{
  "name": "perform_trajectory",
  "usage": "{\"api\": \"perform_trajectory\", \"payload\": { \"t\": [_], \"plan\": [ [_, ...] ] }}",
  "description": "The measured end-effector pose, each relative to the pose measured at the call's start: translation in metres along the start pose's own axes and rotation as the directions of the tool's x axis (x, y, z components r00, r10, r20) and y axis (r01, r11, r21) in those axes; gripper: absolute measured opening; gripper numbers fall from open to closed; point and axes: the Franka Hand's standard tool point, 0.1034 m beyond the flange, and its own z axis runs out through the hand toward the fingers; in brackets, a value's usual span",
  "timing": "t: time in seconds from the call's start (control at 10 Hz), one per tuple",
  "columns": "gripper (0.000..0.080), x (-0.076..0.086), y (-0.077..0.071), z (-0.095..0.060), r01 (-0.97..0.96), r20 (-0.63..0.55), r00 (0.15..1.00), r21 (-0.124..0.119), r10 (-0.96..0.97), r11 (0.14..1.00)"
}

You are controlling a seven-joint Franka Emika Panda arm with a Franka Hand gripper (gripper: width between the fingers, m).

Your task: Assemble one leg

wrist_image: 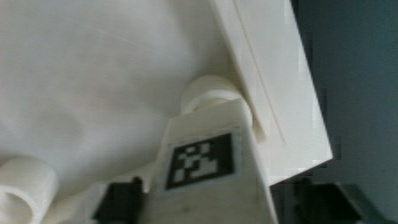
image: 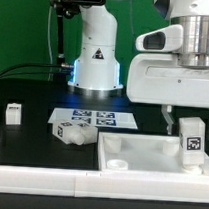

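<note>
The small stubby white plastic leg point(image: 192, 139) has a black-and-white square tag sticker. It stands upright at a round corner hole of the big flat white piece point(image: 140, 153). The gripper point(image: 189, 130) points straight down. Its fingers point(wrist_image: 121, 200) sit on each side of the leg, but I cannot tell if they squeeze it.

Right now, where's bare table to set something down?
Bare black table lies between the lone leg and the marker board. Crowded at the exterior view's right: another leg sits between open jaws at the large white piece.
</note>
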Motion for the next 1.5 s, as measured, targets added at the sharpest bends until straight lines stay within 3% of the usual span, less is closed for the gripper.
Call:
{"api": "perform_trajectory", "payload": {
  "t": [0.1,0.5,0.7,0.9,1.2,1.3,1.5],
  "plan": [
    [0.0284,0.000,0.000,0.000,-0.070,0.000,0.998,0.000,0.070,0.998],
    [0.0285,-0.001,-0.001,0.001,-0.385,-0.001,0.923,-0.003,0.385,0.923],
    [0.0285,-0.002,-0.002,0.001,-0.633,-0.001,0.774,-0.005,0.633,0.774],
    [0.0285,-0.005,-0.006,0.002,-0.850,0.011,0.526,0.002,0.850,0.527],
    [0.0285,-0.005,-0.015,0.006,-0.970,0.024,0.244,0.002,0.969,0.244],
    [0.0285,-0.005,-0.017,0.006,-0.983,0.024,0.186,-0.001,0.982,0.186],
    [0.0285,-0.005,-0.017,0.007,-0.980,0.024,0.201,0.000,0.979,0.201]
  ]
}}
